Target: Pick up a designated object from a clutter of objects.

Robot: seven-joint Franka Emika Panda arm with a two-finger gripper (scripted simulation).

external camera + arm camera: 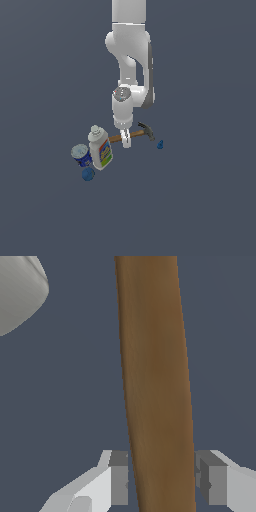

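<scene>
Wrist view: gripper [162, 478] spread narrowly astride the hammer [155, 381] handle, pads not quite touching; lying flat beside the bottle [100, 148]; likely stiff, smooth wood, head-heavy, so best clamped on the handle nearer the head to curb tipping.

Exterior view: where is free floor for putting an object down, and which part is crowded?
Free: the wide floor on the exterior view's right beyond the tiny blue piece, and everything below the ball. Crowded: bottle, can and hammer.
</scene>
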